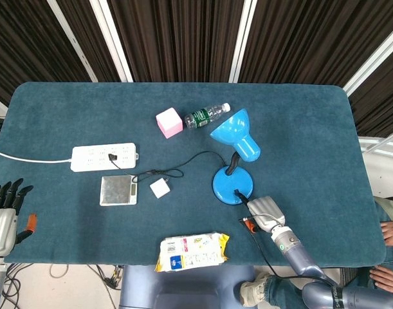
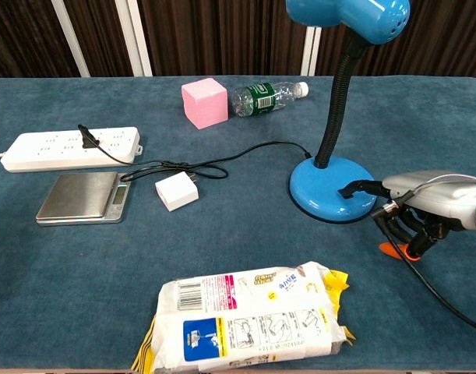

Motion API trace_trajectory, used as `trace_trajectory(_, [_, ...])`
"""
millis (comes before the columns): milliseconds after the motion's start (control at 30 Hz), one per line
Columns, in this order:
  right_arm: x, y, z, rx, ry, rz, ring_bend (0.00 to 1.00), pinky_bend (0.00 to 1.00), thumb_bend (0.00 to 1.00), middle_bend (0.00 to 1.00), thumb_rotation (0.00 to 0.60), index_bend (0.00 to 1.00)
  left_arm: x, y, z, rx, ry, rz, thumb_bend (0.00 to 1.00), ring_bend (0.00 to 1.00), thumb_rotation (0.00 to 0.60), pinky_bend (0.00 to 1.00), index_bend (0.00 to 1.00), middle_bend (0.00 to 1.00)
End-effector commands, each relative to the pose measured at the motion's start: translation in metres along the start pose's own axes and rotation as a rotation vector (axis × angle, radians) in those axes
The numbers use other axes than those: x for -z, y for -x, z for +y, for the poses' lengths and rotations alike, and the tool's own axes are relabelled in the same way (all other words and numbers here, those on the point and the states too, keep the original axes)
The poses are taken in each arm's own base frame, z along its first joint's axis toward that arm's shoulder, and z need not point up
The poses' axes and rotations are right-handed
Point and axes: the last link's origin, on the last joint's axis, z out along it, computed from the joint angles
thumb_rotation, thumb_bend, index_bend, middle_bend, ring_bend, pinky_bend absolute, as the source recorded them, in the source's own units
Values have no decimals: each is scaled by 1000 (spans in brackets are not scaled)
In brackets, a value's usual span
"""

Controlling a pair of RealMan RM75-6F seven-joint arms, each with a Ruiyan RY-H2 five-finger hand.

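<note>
Left hand (image 1: 3,215) sits over the table's left end near the front corner, fingers straight and apart, holding nothing. Moving right along the table (image 1: 67,116): white power strip (image 1: 104,156), then a small scale (image 1: 118,190). The blue desk lamp (image 1: 235,161) stands right of center toward the front edge. Right hand (image 2: 424,206) has one fingertip on the lamp base's switch, other fingers curled under, grasping nothing.

Glossy plastic lamp (image 2: 333,189), seemingly matt cloth table (image 2: 245,249)
</note>
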Motion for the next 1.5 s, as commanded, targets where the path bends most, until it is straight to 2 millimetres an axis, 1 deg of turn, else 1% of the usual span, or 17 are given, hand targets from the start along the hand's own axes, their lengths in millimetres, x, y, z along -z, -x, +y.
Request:
trace_trajectory(33, [0,0,1,0,4,0,761,975,425,759,600,125,0,0,0,-1,0,0,467,0,600,0,167,36])
trace_trajectory(633, [3,8,8,-6,13,-31,761,1000,425,759,600,125,0,0,0,0,-1,1,467,0,600,0,167,36])
trace_trajectory(700, [2,4,7,-12,13,-18,761,1000,426,759,600,125,0,-1,0,0,-2,3,467,0,600,0,167,36])
trace_trajectory(800, [4,-7,7,-30,13,22,749,1000,426,759,600,126,0,-1,-1,1,-3,2,467,0,600,0,167,36])
trace_trajectory(900, [9,-17,7,-57,11,63,696,1000,426,743,600,125,0,-1,-1,1,-3,3,467,0,600,0,167,36])
trace_trajectory(967, [18,-26,7,-109,6,89,642,1000,426,701,600,124,0,-1,-1,1,-4,3,467,0,600,0,167,36])
trace_trajectory(1067, [44,-41,13,-184,7,119,563,1000,426,622,600,99,0,-1,-1,3,-5,3,467,0,600,0,167,36])
trace_trajectory(1100, [56,-45,18,-196,19,138,513,1000,426,570,600,85,0,-1,-1,3,-5,3,467,0,600,0,167,36])
trace_trajectory(1133, [77,-48,27,-199,37,159,467,1000,426,522,600,74,0,-1,-1,2,-5,2,467,0,600,0,167,36])
trace_trajectory(1167, [89,-49,31,-196,39,167,430,1000,426,486,600,64,0,-1,0,2,-5,2,467,0,600,0,167,37])
trace_trajectory(1200, [99,-49,36,-196,44,173,378,970,426,436,600,50,0,-1,0,1,-5,2,467,0,600,0,167,36])
trace_trajectory(1267, [117,-48,45,-209,47,186,295,575,426,360,600,30,0,-1,0,-1,-3,3,467,0,600,0,168,36])
trace_trajectory(1300, [126,-48,49,-218,46,201,249,275,425,316,600,24,0,-1,1,-2,-2,3,467,0,600,0,168,36])
trace_trajectory(1333, [133,-47,53,-221,45,217,215,75,425,284,600,21,1,-1,1,-2,-2,4,467,0,600,0,169,36])
trace_trajectory(1367, [138,-47,57,-217,44,235,190,5,426,261,600,19,1,-1,1,-3,-2,4,467,0,600,0,169,36])
trace_trajectory(1433, [152,-45,66,-179,50,308,120,0,426,215,600,19,1,0,1,-4,-2,4,467,0,600,0,169,36])
trace_trajectory(1500, [162,-42,75,-122,73,382,79,0,426,204,600,19,1,-1,1,-7,-2,7,467,0,600,0,173,36])
